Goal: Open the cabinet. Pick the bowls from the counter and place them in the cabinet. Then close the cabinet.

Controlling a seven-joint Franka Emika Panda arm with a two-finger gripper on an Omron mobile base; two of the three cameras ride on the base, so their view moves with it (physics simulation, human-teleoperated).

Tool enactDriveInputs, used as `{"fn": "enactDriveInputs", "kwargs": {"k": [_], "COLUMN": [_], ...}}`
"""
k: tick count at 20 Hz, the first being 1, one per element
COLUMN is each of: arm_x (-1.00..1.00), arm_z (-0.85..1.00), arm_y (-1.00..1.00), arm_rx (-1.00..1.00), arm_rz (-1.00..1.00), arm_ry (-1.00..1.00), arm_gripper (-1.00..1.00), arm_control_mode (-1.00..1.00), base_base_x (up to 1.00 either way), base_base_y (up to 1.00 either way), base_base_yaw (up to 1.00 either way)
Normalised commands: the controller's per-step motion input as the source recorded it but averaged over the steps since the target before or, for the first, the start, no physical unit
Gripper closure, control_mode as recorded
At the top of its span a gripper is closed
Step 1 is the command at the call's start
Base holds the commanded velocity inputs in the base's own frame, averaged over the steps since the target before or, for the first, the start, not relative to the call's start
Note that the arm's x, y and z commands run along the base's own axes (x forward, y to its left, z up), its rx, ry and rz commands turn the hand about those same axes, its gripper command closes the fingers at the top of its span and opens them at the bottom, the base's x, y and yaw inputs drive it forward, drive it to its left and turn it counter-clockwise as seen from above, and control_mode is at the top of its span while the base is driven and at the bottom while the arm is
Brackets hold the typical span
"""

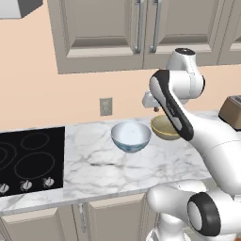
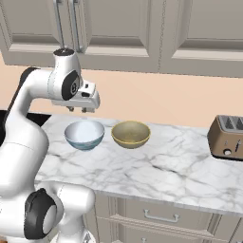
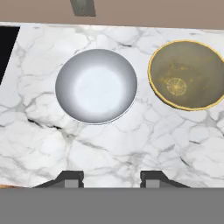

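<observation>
On counter: white blue-patterned bowl, tan bowl beside; gripper above, partly open, empty.

counter: marble | white bowl | yellow bowl | toaster
</observation>
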Motion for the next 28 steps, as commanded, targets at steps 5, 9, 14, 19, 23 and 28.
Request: {"fn": "enactDriveInputs", "kwargs": {"k": [5, 9, 14, 19, 23, 28], "arm_x": [-0.21, -0.56, -0.32, -0.07, 0.04, 0.11], "arm_z": [0.02, 0.29, 0.71, 0.76, 0.68, 0.38], "arm_y": [0.15, 0.16, 0.02, 0.0, -0.04, -0.05], "arm_rx": [-0.02, -0.01, 0.0, 0.03, 0.07, 0.05], "arm_rz": [0.0, 0.0, 0.01, 0.0, 0.01, 0.02], "arm_ry": [-0.13, -0.41, -0.57, -0.58, -0.61, -0.6], "arm_gripper": [-1.0, -1.0, -1.0, -1.0, -1.0, -1.0], "arm_control_mode": [-1.0, -1.0, -1.0, -1.0, -1.0, -1.0], "base_base_x": [0.0, 0.0, 0.0, 0.0, 0.0, 0.0], "base_base_y": [0.0, 0.0, 0.0, 0.0, 0.0, 0.0], "base_base_yaw": [0.0, 0.0, 0.0, 0.0, 0.0, 0.0]}}
